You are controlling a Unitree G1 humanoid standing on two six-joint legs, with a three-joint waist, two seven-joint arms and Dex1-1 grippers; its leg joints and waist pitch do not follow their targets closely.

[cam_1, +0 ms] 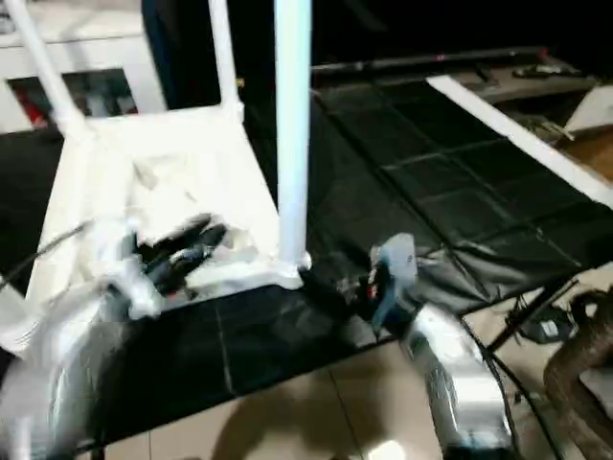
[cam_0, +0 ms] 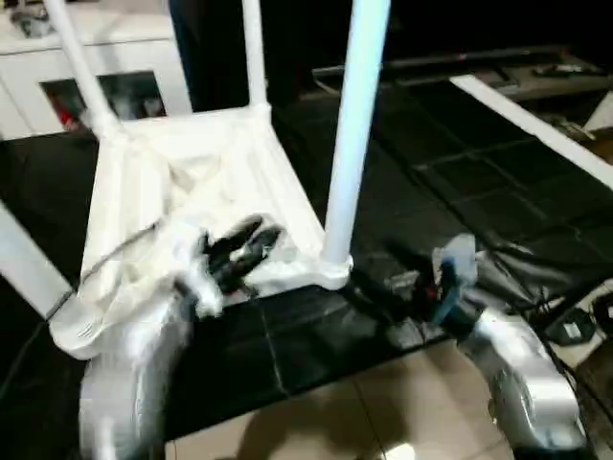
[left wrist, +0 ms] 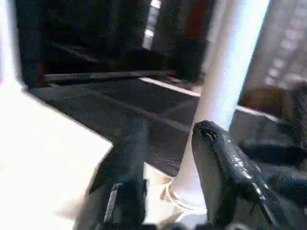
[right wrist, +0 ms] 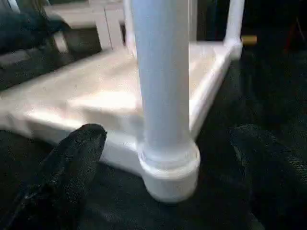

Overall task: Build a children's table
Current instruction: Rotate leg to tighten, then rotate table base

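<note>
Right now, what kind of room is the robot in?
Probably a room in a home or a workshop set up like one. There is a tiled floor with a black-covered table on it, and a white cabinet with glass doors behind the upside-down children's table.

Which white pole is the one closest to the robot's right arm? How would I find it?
Look for the white tabletop lying upside down on the black-covered table. Poles stand up from its corners. The one you want is the near leg at the corner beside the right end effector, and it looks the thickest and closest.
</note>
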